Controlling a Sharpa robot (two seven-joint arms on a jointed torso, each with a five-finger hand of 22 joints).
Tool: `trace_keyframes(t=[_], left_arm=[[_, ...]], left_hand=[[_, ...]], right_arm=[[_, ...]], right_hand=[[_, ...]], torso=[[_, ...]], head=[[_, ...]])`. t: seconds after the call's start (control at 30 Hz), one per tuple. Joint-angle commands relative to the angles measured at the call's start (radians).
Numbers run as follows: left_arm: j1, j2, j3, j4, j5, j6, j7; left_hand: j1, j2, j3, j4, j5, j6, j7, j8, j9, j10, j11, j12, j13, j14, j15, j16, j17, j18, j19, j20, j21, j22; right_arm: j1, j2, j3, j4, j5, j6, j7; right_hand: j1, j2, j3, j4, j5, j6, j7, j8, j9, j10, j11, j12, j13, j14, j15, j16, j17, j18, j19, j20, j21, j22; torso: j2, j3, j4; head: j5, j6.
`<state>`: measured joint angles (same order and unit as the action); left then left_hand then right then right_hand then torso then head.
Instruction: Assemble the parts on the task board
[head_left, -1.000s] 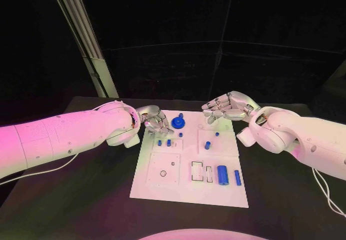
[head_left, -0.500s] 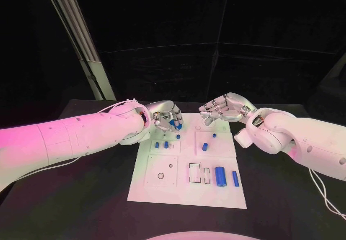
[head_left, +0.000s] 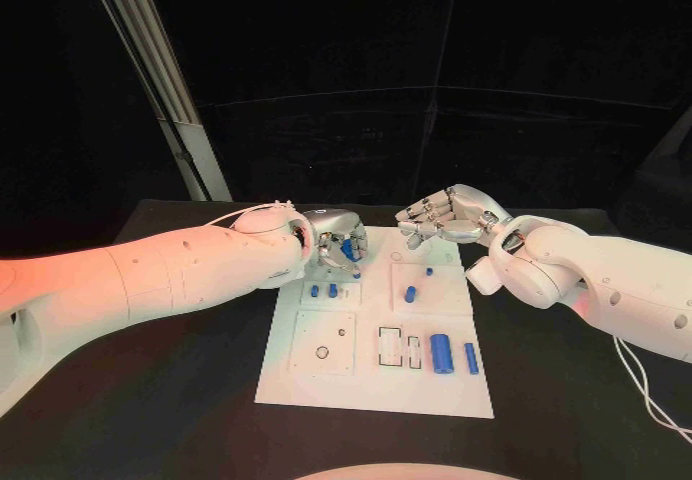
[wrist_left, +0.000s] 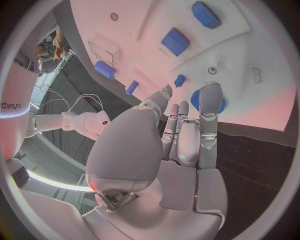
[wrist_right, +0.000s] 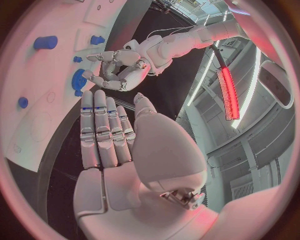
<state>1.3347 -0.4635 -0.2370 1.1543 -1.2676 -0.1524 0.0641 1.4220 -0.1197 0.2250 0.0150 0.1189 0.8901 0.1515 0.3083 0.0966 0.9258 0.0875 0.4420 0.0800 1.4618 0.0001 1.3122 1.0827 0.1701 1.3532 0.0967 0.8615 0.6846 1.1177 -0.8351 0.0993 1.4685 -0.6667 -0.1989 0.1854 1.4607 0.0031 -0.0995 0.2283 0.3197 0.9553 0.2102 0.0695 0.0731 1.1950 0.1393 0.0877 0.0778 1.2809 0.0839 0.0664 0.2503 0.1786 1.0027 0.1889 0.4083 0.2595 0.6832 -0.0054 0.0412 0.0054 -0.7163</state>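
Black table (head_left: 173, 400) bears task board (head_left: 361, 385); left hand (head_left: 335, 246) overhangs its far edge.

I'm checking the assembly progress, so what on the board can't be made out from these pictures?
- Head view: the left hand covers the round blue part on the task board; whether it is seated is hidden.
- Left wrist view: a fingertip overlaps that part; contact is unclear.
- Head view: the small board holes' contents are too small.
- Right hand: its palm side is hidden.
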Motion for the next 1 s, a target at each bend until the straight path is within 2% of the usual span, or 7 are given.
trace_keyframes(t=[0.03,0.2,0.43,0.7,1.0], left_arm=[[-0.004,0.011,0.001,-0.012,-0.054,0.05,-0.009],[-0.009,0.019,0.001,-0.02,-0.057,0.055,-0.009],[-0.013,0.027,0.001,-0.033,-0.059,0.069,-0.014],[-0.022,0.046,0.002,-0.061,-0.059,0.088,-0.012],[-0.028,0.06,0.002,-0.091,-0.059,0.109,-0.016]], left_hand=[[-0.013,-0.002,-0.001,-0.009,-0.004,0.011,-0.002,-0.007,-0.004,0.01,0.002,-0.007,-0.006,0.012,0.0,0.005,-0.002,-0.011,0.011,0.0,0.015,0.018],[-0.016,0.001,-0.001,-0.011,-0.005,0.02,-0.003,-0.012,-0.008,0.019,0.001,-0.013,-0.011,0.014,-0.001,0.006,-0.002,-0.015,0.019,-0.001,0.036,0.042],[-0.015,0.011,0.007,-0.018,-0.005,0.045,-0.007,-0.02,-0.015,0.049,-0.004,-0.022,-0.015,0.016,-0.005,0.003,-0.018,-0.027,0.043,-0.004,0.101,0.12],[0.004,0.034,0.051,-0.037,-0.002,0.069,-0.012,-0.033,-0.023,0.074,-0.008,-0.046,-0.018,0.019,-0.01,0.007,-0.021,-0.031,0.047,-0.008,0.125,0.149],[-0.007,0.038,0.093,-0.049,-0.002,0.091,-0.013,-0.046,-0.028,0.1,-0.011,-0.073,-0.017,0.02,-0.012,0.011,-0.024,-0.035,0.049,-0.01,0.146,0.175]], right_arm=[[0.002,0.003,0.0,0.0,0.004,-0.045,0.033],[0.002,0.005,0.0,-0.001,0.004,-0.057,0.04],[0.002,0.007,0.0,-0.003,0.004,-0.061,0.043],[0.002,0.01,0.0,-0.005,0.004,-0.056,0.041],[0.002,0.011,0.0,-0.005,0.004,-0.049,0.04]], right_hand=[[-0.003,0.01,0.0,-0.008,0.006,-0.007,0.0,0.0,0.001,-0.009,-0.001,0.004,0.0,-0.006,-0.001,-0.001,-0.001,0.003,0.006,0.002,-0.004,-0.002],[-0.003,0.01,0.0,-0.008,0.008,-0.007,0.0,0.0,0.001,-0.01,-0.001,0.003,0.0,-0.006,-0.001,-0.001,-0.002,0.003,0.006,0.002,-0.004,-0.002],[-0.003,0.009,-0.001,-0.008,0.012,-0.007,0.0,0.0,0.001,-0.012,0.0,0.003,-0.001,-0.007,0.0,-0.002,-0.002,0.003,0.006,0.002,-0.006,-0.003],[-0.003,0.009,-0.001,-0.009,0.012,-0.007,0.001,0.0,0.001,-0.012,0.0,0.003,-0.001,-0.008,0.0,-0.002,-0.002,0.003,0.006,0.002,-0.006,-0.003],[-0.003,0.009,-0.001,-0.009,0.012,-0.007,0.001,0.0,0.001,-0.012,0.0,0.003,-0.001,-0.008,0.0,-0.002,-0.002,0.003,0.006,0.002,-0.006,-0.003]], torso=[[0.0,-0.0004,0.0],[0.0,-0.0005,0.0004],[0.0,-0.0004,0.0015],[0.0,-0.0005,-0.0002],[-0.001,-0.0004,0.0007]], head=[[0.001,-0.001],[0.0,-0.003],[0.0,-0.003],[0.002,-0.004],[0.0,-0.005]])
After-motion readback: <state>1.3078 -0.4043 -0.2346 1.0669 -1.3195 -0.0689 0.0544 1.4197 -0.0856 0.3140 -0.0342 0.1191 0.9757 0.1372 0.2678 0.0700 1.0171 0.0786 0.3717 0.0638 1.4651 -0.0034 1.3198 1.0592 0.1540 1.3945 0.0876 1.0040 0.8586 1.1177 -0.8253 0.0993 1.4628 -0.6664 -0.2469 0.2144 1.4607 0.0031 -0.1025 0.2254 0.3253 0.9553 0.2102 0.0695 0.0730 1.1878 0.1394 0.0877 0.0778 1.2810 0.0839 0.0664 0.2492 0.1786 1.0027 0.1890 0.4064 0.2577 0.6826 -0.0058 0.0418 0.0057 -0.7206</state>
